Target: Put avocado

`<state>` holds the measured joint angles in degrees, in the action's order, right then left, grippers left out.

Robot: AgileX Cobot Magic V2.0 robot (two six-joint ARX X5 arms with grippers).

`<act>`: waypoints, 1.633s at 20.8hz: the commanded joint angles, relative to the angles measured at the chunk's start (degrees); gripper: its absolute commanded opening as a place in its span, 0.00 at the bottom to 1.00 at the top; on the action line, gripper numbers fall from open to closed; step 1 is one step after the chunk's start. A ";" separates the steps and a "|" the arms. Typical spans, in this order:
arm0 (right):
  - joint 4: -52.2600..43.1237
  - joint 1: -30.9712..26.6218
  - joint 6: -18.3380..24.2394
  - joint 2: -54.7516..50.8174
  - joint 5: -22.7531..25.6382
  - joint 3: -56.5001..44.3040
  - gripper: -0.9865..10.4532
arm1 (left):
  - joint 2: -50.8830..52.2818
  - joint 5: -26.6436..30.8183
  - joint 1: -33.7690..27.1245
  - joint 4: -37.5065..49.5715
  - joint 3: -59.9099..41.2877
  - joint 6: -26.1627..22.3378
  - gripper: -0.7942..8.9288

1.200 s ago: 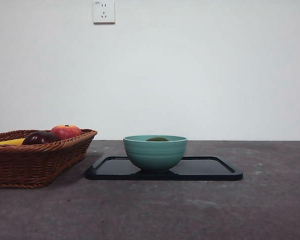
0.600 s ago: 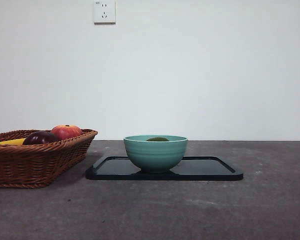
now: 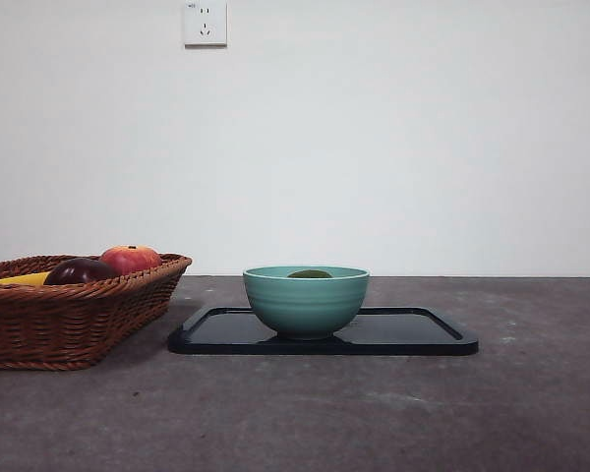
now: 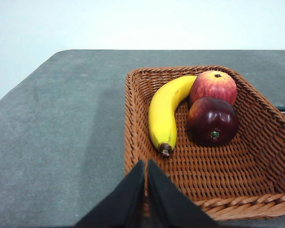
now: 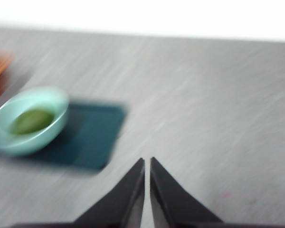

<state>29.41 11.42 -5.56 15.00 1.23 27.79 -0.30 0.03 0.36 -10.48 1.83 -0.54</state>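
Note:
The olive-green avocado (image 3: 310,274) lies inside the teal bowl (image 3: 306,301), only its top showing over the rim in the front view. The blurred right wrist view shows the avocado (image 5: 32,120) resting in the bowl (image 5: 26,122). My right gripper (image 5: 147,164) is shut and empty, well away from the bowl over bare table. My left gripper (image 4: 146,166) is shut and empty above the near rim of the wicker basket (image 4: 133,123). Neither arm shows in the front view.
The bowl stands on a black tray (image 3: 413,334) at mid-table. The wicker basket (image 3: 69,320) at the left holds a banana (image 4: 164,111), a red-orange apple (image 4: 213,86) and a dark purple fruit (image 4: 213,121). A wall socket (image 3: 205,23) is behind.

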 commanded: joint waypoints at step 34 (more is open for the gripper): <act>-18.84 -12.79 7.85 -14.80 -0.85 -27.21 0.10 | 0.11 0.15 -0.09 -0.39 -1.18 0.11 0.09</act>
<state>9.85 -1.23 2.15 0.27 0.08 0.93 -0.30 0.05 0.36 -10.48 1.83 -0.54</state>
